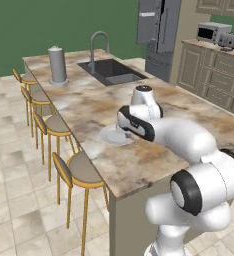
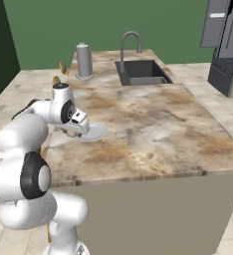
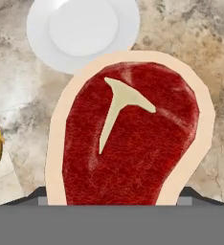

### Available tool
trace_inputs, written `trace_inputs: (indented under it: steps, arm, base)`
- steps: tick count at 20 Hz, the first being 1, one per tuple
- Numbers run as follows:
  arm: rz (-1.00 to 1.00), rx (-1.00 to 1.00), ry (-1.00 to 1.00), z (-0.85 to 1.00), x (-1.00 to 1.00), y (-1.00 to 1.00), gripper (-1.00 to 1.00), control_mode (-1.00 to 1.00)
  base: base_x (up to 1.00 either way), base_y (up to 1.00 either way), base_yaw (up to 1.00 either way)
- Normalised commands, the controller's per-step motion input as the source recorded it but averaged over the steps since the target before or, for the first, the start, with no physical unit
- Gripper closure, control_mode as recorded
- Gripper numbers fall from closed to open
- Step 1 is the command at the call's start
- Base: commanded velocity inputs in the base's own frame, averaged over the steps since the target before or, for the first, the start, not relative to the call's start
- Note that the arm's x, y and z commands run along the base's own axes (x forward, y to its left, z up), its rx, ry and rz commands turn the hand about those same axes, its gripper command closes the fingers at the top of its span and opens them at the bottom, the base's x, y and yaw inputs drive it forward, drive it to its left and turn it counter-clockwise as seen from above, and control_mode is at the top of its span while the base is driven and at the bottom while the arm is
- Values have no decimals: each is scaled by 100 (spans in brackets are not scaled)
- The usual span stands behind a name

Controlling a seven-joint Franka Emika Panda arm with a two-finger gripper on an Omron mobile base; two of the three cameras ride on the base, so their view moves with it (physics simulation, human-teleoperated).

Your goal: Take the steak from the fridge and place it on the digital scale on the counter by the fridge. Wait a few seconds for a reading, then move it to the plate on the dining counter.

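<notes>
The steak, raw red with a pale fat rim, hangs in my gripper, which is shut on it just above the dining counter. The round white plate lies just beyond the steak's far edge, and the steak overlaps its near rim in the hand view. From the base, the plate sits near the counter's stool-side edge, right beside my hand. The fridge stands far back with its doors open, beside the counter. The digital scale is out of view.
A black sink with an arched tap and a grey canister occupy the island's far end. Yellow-framed stools line its left side. A microwave and toaster stand on the back counter.
</notes>
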Motion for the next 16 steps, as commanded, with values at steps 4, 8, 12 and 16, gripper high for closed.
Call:
trace_inputs:
  steps: [4,8,12,16]
  arm:
    - [0,-1,0,-27,71,25,100,-100]
    - [0,0,0,-24,68,10,100,-100]
    - [0,0,0,-25,63,1,100,-100]
    - [-1,0,0,-33,52,0,100,-100]
  base:
    - [0,0,0]
    - [0,0,0]
    - [0,0,0]
    - [0,0,0]
